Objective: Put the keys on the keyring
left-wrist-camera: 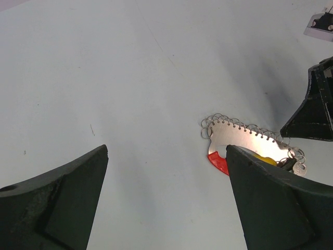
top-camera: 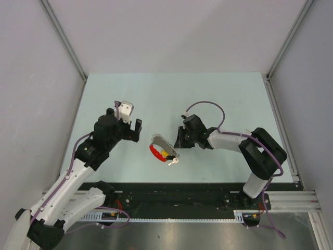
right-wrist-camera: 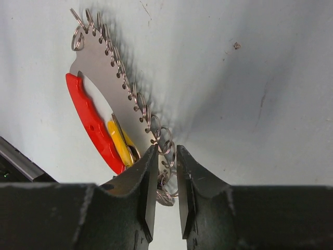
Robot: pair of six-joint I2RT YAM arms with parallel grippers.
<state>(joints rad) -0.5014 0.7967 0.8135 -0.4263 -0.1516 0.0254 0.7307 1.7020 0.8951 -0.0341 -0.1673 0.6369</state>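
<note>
Smooth, matt, pale table (right-wrist-camera: 250,78), with only a few dark specks and faint scuffs. At left of the right wrist view, keyring (right-wrist-camera: 101,78) of thin bare silver metal, flat and softly shining, edged with bright wire rings (right-wrist-camera: 136,99). Beside it a glossy red plastic band (right-wrist-camera: 91,122), smooth but for small dimples, and a yellow plastic key head (right-wrist-camera: 119,143), likewise glossy. Along the bottom, black right fingers (right-wrist-camera: 140,198): matt hard plastic, finely grained. Same dull black plastic on the left fingers (left-wrist-camera: 57,208). In the top view, silver metal key (top-camera: 173,161), matt grey walls (top-camera: 31,78), brushed metal rail (top-camera: 291,200) at lower right.
</note>
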